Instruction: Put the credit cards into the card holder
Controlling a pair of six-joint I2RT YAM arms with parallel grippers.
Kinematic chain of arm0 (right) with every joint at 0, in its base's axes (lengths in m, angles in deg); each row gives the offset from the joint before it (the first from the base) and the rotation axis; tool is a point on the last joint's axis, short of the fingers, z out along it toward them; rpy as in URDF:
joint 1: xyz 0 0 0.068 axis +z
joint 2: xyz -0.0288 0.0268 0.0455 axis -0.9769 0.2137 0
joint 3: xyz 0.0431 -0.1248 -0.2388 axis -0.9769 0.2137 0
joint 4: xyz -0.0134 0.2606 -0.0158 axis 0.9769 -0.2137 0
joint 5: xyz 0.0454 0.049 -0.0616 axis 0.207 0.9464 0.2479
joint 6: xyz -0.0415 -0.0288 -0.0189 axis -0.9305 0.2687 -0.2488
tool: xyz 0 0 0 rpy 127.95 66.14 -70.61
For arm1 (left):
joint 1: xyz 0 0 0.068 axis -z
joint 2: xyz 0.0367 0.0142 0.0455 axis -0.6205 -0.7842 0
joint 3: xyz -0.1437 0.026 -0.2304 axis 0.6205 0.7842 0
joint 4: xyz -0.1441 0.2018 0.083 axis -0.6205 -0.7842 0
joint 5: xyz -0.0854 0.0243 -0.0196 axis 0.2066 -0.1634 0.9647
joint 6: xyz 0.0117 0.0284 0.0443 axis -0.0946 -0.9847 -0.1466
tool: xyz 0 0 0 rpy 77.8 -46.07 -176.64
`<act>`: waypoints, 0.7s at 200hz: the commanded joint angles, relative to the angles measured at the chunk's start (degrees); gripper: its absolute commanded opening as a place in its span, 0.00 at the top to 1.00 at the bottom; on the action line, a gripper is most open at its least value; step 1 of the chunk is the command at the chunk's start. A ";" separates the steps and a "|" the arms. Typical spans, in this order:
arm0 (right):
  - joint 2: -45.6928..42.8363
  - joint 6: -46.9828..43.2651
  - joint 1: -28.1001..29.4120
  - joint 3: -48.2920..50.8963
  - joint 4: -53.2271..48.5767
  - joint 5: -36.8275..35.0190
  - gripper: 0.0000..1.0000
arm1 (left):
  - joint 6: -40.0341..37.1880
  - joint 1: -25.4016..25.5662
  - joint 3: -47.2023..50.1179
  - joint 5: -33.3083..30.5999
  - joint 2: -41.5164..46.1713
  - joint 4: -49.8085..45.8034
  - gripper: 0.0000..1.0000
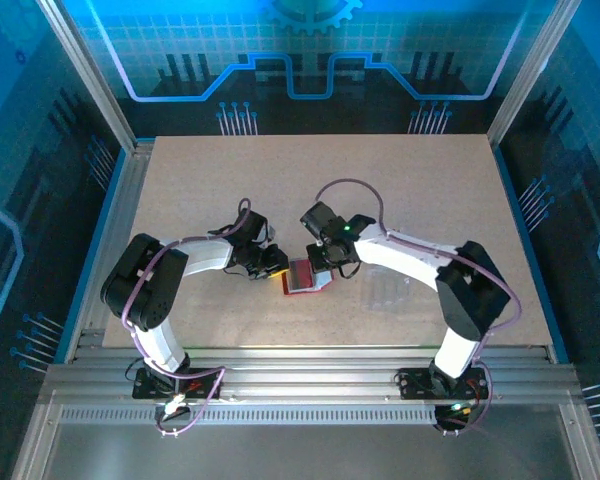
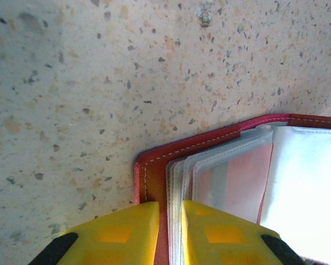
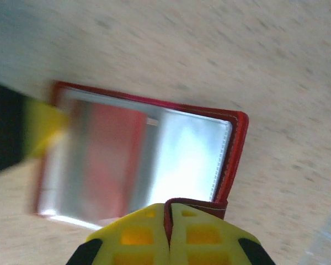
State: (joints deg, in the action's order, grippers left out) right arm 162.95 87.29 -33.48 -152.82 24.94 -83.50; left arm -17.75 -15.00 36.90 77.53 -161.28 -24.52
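Note:
The red card holder lies open on the table between my two grippers, its glossy clear pockets facing up. My left gripper is partly open at the left edge, its yellow jaws over the red cover and the pocket edges. My right gripper is shut on the small red clasp tab at the holder's right side, fingertips meeting over it. A reddish patch shows through the pockets; I cannot tell whether it is one of the credit cards.
A clear plastic bag lies on the table just right of the holder, under the right arm. The speckled tabletop stretches open behind both arms. Metal frame rails border the sides.

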 commanded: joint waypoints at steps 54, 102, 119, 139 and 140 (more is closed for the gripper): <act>3.02 12.10 -1.02 4.80 25.36 22.88 1.00 | 5.08 -1.97 1.72 2.60 4.68 -5.21 0.68; 7.16 14.24 -0.46 4.41 28.62 22.58 1.00 | 7.71 -8.37 7.56 3.61 15.16 -8.16 0.60; 9.32 13.72 0.52 3.09 28.28 22.53 0.98 | 7.90 -10.66 10.22 3.85 19.15 -9.21 0.59; 12.60 11.61 1.71 -0.06 25.92 23.60 0.80 | 5.61 -12.01 10.73 1.69 22.71 -12.06 0.58; 12.65 11.48 1.75 -0.12 25.91 23.73 0.79 | 5.50 -12.06 10.66 1.56 22.80 -12.24 0.58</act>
State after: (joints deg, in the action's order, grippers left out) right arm 171.96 99.97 -33.33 -149.52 51.54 -61.73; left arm -11.11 -25.75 46.67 79.54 -142.17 -31.56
